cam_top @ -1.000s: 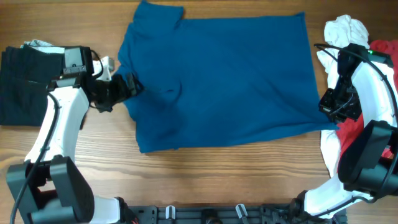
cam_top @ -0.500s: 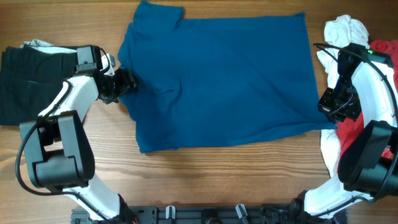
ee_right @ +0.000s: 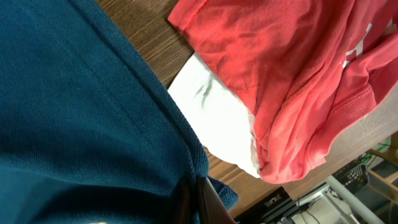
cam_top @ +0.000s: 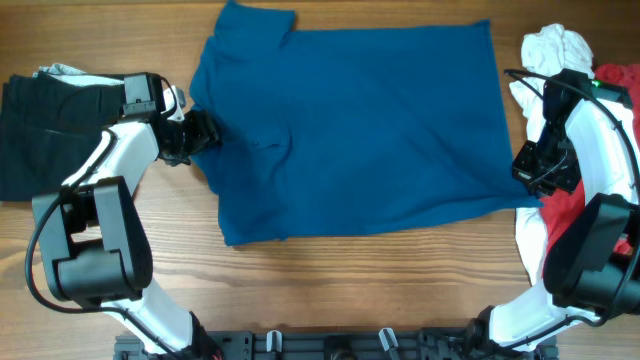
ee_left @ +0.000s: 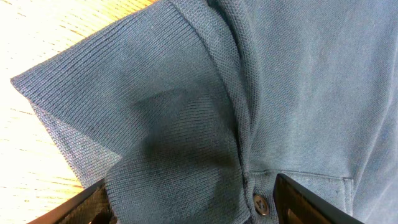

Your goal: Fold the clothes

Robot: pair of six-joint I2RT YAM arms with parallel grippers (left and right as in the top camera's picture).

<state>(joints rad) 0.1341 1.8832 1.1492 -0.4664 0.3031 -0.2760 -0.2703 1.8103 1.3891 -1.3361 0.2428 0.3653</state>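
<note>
The clothes' deep-blue shirt (cam_top: pixel 360 130) lies spread flat across the middle of the table. My left gripper (cam_top: pixel 203 131) is at its left edge, on the collar. In the left wrist view the ribbed collar (ee_left: pixel 174 124) and a button (ee_left: pixel 260 203) lie between my left gripper's (ee_left: pixel 199 208) wide-apart fingers (ee_left: pixel 311 202). My right gripper (cam_top: pixel 528 170) is at the shirt's lower right edge. In the right wrist view the right gripper (ee_right: pixel 198 199) is pinched shut on the blue shirt's (ee_right: pixel 74 112) hem.
A black garment (cam_top: pixel 40 130) lies at the far left. A white garment (cam_top: pixel 555 50) and a red one (cam_top: pixel 615 80) are heaped at the right edge, with the red garment (ee_right: pixel 280 81) and the white one (ee_right: pixel 217 118) close beside my right gripper. Bare wood (cam_top: pixel 350 290) runs along the front.
My left arm has come down and its gripper has shifted slightly forward onto the collar, the jaws narrowing a little. The right arm and the shirt have not moved.
</note>
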